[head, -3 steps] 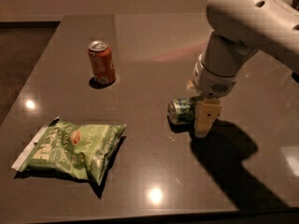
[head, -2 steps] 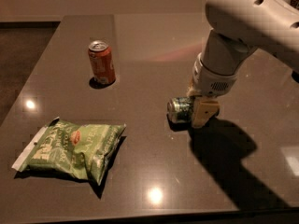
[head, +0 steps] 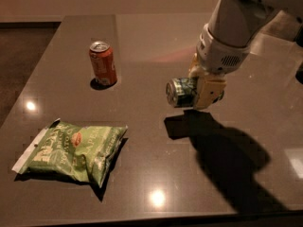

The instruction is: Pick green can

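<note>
One second on, your gripper (head: 198, 92) is clamping the green can (head: 180, 91) and lifting it off the worktop (head: 142, 174), right of the orange soda can (head: 102, 63); you're finishing the pick.

Orange soda can (head: 102, 63) upright on the dark table (head: 156, 37) — green chip bag (head: 73, 150) lying flat.

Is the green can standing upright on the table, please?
No, the gripper holds the green can on its side above the table, over its shadow.
</note>
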Robot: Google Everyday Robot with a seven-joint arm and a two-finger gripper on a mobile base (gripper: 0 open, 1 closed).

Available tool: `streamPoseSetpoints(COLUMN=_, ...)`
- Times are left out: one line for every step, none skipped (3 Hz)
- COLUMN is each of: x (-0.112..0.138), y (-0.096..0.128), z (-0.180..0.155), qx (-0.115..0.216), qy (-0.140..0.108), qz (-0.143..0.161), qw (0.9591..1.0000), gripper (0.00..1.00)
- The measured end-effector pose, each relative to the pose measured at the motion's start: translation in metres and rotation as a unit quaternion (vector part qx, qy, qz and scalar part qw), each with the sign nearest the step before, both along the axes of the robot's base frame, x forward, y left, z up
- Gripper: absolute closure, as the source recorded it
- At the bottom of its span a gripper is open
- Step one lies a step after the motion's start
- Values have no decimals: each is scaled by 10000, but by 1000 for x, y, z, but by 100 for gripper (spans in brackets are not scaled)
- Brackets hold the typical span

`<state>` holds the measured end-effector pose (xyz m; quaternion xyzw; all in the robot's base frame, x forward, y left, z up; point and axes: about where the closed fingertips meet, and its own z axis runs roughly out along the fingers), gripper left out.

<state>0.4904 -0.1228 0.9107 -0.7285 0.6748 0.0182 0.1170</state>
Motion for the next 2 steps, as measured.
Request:
streamPoseSetpoints(x=1, y=12, z=58, qx=225, qy=-76, qz=294, qw=9993, gripper=100)
streamPoseSetpoints(x=5, y=15, z=63, qx=276, qy=-193, qz=286, qw=9990, gripper=100)
